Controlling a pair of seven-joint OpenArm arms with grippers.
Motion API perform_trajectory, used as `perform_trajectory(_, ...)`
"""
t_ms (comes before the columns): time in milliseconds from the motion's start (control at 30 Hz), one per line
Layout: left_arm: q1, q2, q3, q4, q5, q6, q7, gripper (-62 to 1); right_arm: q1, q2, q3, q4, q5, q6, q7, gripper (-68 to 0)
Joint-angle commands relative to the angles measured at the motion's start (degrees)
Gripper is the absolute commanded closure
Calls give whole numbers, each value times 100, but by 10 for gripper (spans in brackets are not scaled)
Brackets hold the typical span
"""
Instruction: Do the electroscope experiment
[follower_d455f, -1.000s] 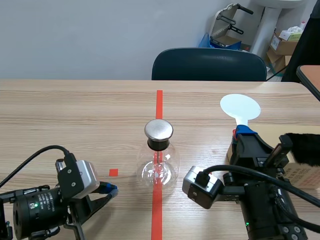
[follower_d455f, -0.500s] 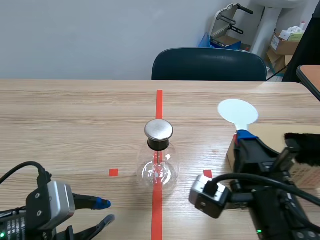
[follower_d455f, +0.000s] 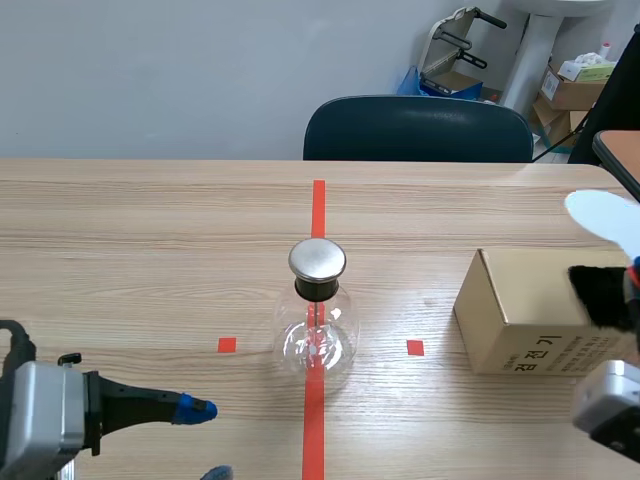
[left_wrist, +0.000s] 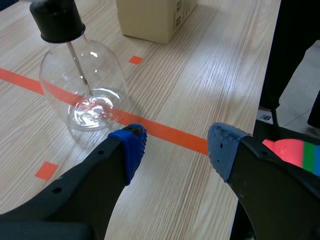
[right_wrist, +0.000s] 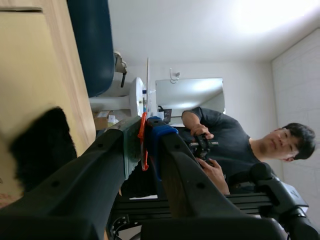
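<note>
Surface: light wood table (follower_d455f: 150, 230) w/ 1 orange-red tape line (follower_d455f: 318, 200) down the middle, 2 small tape squares (follower_d455f: 227, 345), one each side of it.
Room: grey wall (follower_d455f: 150, 70); 1 dark-blue chair (follower_d455f: 418, 130) behind table; 1 person (right_wrist: 220, 145) seen past R gripper (right_wrist: 145, 131).
Electroscope: 1 glass flask (follower_d455f: 318, 330) w/ metal cap (follower_d455f: 318, 260), upright on tape line, mid-table.
Others: 1 cardboard box (follower_d455f: 520, 310) to flask's right, apart; 1 black fur pad (follower_d455f: 603, 295) on box top; 1 white disc paddle (follower_d455f: 605, 213).
L gripper (left_wrist: 172, 147): fingers apart, nothing between; flask just ahead.
R gripper: clamped on paddle's handle, by box at table's right edge.

Office-like lab: taped table (follower_d455f: 150, 220), chair (follower_d455f: 418, 128), cardboard boxes (follower_d455f: 570, 90).
</note>
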Motion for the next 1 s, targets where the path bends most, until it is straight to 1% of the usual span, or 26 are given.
perform_trajectory(0, 90, -59, -46, 197, -140, 9, -81, -305, 90, -59, 101, -85, 7, -341, 184, -11)
perform_trajectory(33, 133, -109, -44, 282, -188, 31, -79, -316, 103, -129, 236, -160, 26, -341, 356, -11)
perform_trajectory(133, 273, -260, -46, 531, -227, 44, -81, -396, 203, -411, 662, -439, 177, -341, 1043, -11)
perform_trajectory(267, 433, -455, -46, 793, -306, 48, -125, -405, 433, -820, 1198, -933, 173, -341, 1871, -11)
perform_trajectory(333, 498, -546, -46, 898, -385, 72, -199, -405, 533, -951, 1412, -1154, 76, -341, 2116, -11)
perform_trajectory(433, 496, -636, -44, 1008, -579, 83, -195, -406, 664, -970, 1526, -1425, -48, -341, 2146, -11)
perform_trajectory(467, 494, -667, -44, 1040, -586, 94, -186, -408, 728, -973, 1554, -1504, -92, -341, 2144, -11)
perform_trajectory(567, 494, -761, -44, 1093, -717, 90, -192, -437, 931, -1016, 1672, -1768, -339, -341, 2107, -11)
perform_trajectory(767, 496, -925, -44, 1231, -984, 90, -197, -437, 1104, -1115, 1873, -2155, -990, -341, 1692, -11)
perform_trajectory(867, 496, -1034, -44, 1344, -1080, 87, -184, -437, 1113, -1156, 1930, -2240, -1226, -341, 1471, -11)
perform_trajectory(967, 496, -1161, -44, 1438, -1270, 87, -181, -437, 1141, -1191, 1941, -2321, -1335, -341, 1456, -11)
